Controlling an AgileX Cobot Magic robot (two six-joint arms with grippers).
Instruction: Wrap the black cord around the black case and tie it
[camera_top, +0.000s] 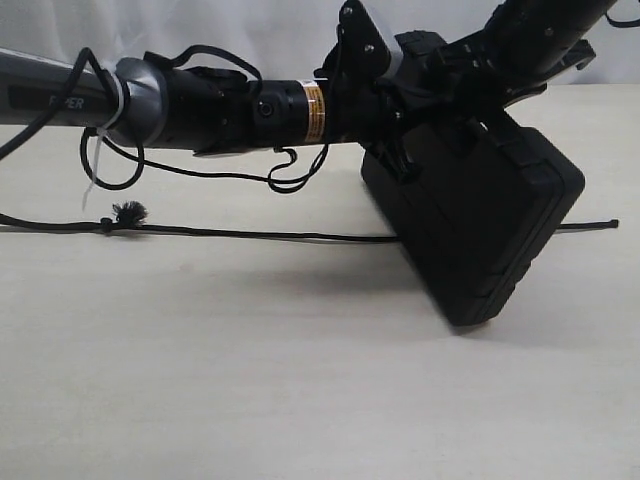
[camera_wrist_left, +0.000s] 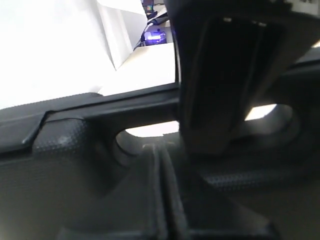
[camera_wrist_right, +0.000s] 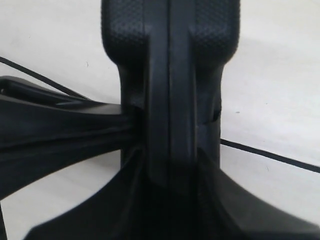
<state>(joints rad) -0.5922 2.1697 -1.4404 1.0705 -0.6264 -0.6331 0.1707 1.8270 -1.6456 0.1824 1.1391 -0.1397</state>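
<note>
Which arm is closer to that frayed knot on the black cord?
Left. The left arm passes over the knot on its way to the black case; the right arm comes in beyond the case, far from the knot.

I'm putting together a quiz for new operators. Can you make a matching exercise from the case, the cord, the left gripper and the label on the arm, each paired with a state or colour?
Things:
1. case
2. cord
3. left gripper
4. label

States or colours:
A. yellow-orange
B. stretched flat along the table
C. jaws closed together
D. tipped up on its lower edge

Pairs: 1-D, 2-B, 3-C, 4-A
</note>
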